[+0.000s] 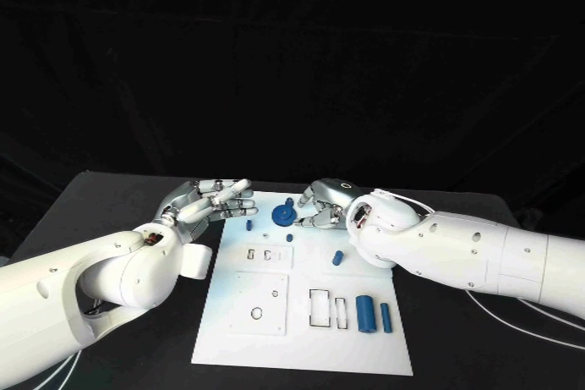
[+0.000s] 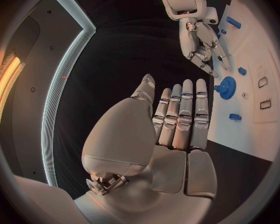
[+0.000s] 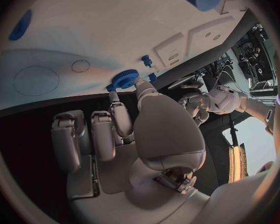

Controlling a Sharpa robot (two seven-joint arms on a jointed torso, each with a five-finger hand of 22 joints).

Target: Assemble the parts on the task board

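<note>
black cloth hangs behind the black table (image 1: 110, 195), and the white task board (image 1: 305, 322) lies in the middle of it. the left hand (image 1: 210, 202) is at the far left corner of the board, flat and spread, holding nothing. its fingers (image 2: 184, 114) lie side by side and point toward the blue gear (image 1: 284, 214), which is a little to the right of it, not touching. the right hand (image 1: 319, 205) is just right of the gear at the far edge of the board. its fingers (image 3: 124, 117) bend down, and a fingertip is at the gear's rim; i cannot tell if it pinches the gear. a small blue peg (image 1: 248, 224) stands near the gear. a blue pin (image 1: 338, 257) lies mid board. two blue bars (image 1: 374, 314) lie at the near right.
</note>
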